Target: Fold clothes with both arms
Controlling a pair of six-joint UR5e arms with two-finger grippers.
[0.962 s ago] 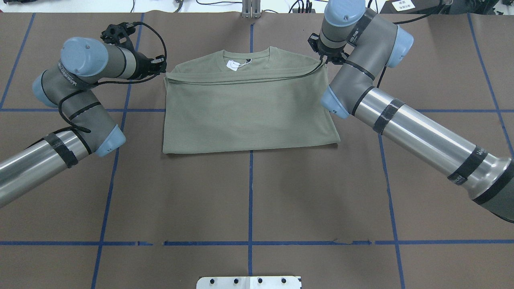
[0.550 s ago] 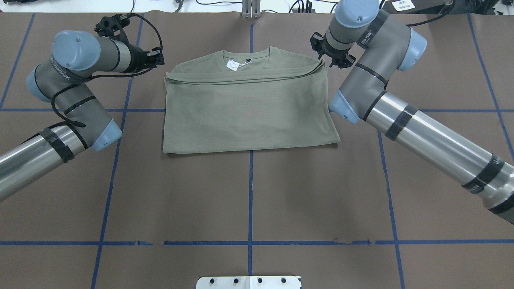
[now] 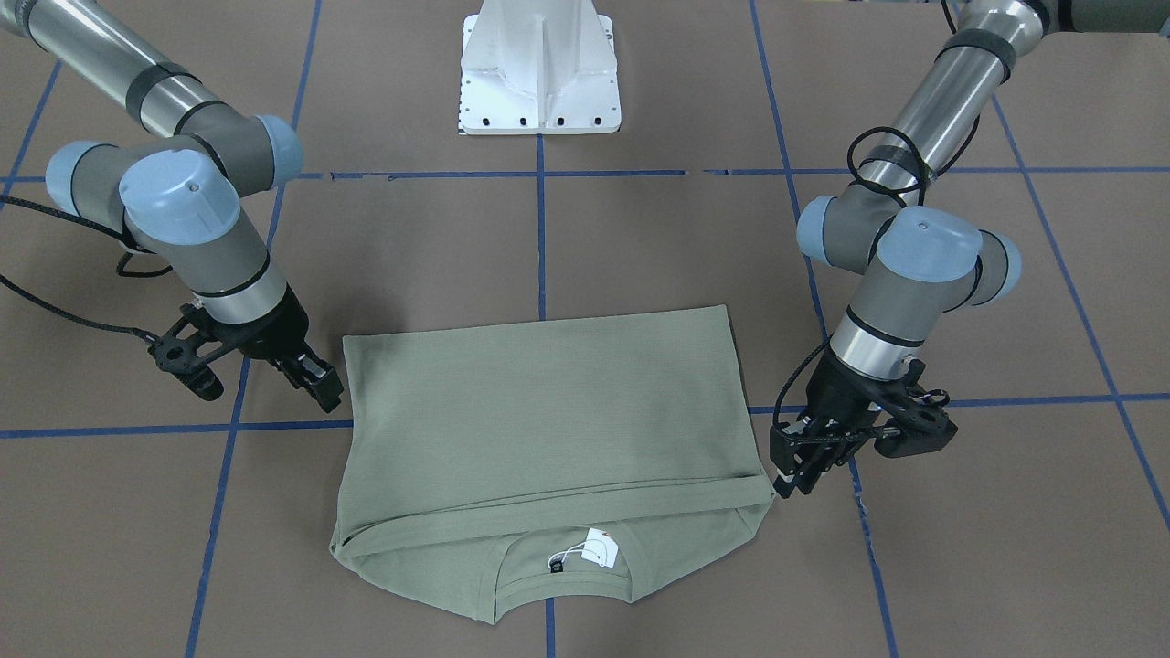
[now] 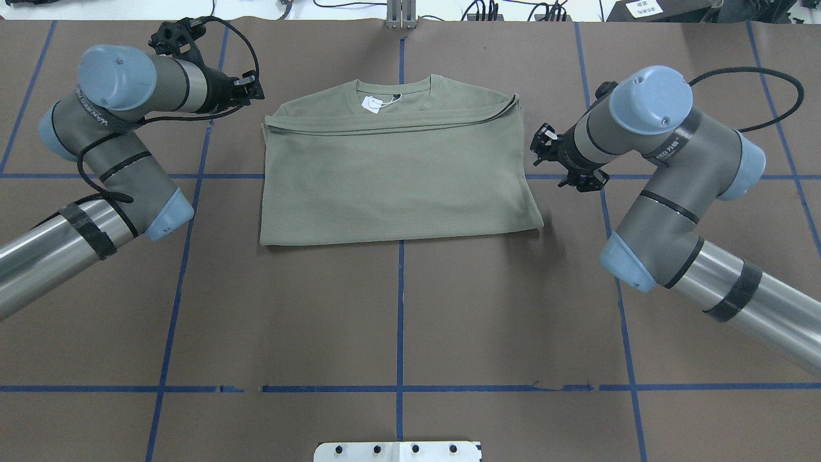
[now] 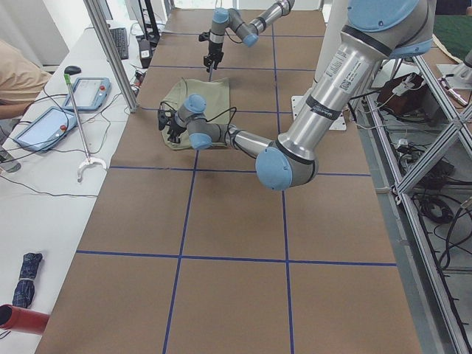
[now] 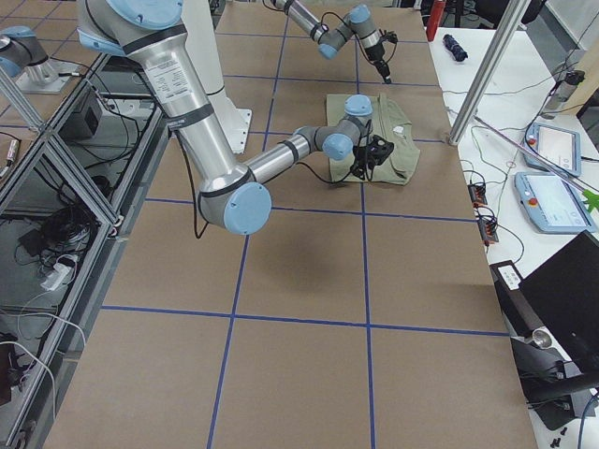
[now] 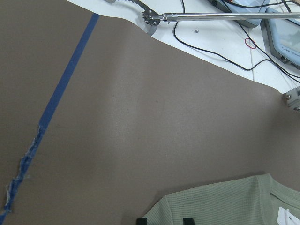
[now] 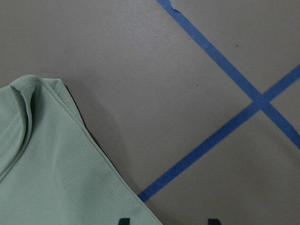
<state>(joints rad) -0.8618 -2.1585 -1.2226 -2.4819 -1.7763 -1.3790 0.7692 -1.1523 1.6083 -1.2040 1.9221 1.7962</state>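
The near, large left arm reaches in from the right edge across the brown table, and the left end effector sits at the near edge of the green shirt, too small to show how its fingers stand. The far, small right arm points the right end effector down just beyond the shirt's far side. On the white side table lie two tablets, a grabber stick and a folded umbrella, with a person's sleeve at the left edge
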